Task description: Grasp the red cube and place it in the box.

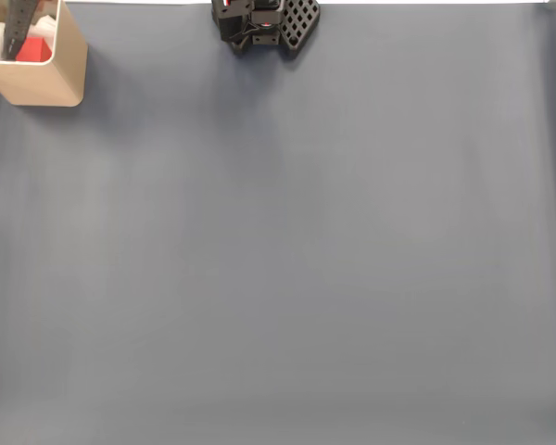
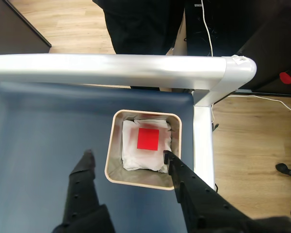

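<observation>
Cube: your red cube (image 2: pixel 148 139) lies inside the box (image 2: pixel 115 174), on white crumpled lining, near the middle.
Box: sits at the blue table's (image 2: pixel 34 145) corner in the wrist view; top left in the fixed view (image 1: pixel 46 83).
Gripper: your gripper (image 2: pixel 128 160) hangs above the box, jaws spread wide, holding nothing.
Fingers: one finger (image 2: pixel 85 167) over the table, the other over the box rim.

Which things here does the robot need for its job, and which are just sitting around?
For the job:
- red cube, lying on white paper inside the box
- box, at the table's corner
- gripper, open above the box

Just around:
- silver rail along the table's edge
- white cable on the wooden floor
- black arm base
</observation>
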Motion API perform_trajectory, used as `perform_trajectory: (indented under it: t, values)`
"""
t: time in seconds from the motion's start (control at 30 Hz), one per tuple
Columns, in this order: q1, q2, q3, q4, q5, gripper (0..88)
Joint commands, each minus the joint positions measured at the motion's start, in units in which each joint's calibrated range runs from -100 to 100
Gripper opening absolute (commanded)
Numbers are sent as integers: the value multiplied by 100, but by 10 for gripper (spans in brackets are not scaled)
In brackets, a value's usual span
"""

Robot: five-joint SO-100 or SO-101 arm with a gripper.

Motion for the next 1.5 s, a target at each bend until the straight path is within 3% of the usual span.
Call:
perform_trajectory:
  t: [0.0,0.3,1.0,1.47]
  values:
    - [-165,-66,-121,-80,-34,163]
    - [-740,263,-450,-88,39,1]
    - [-4334,757,-1353,-80,161,0]
    - [-6159,-231,-158,-285,259,0]
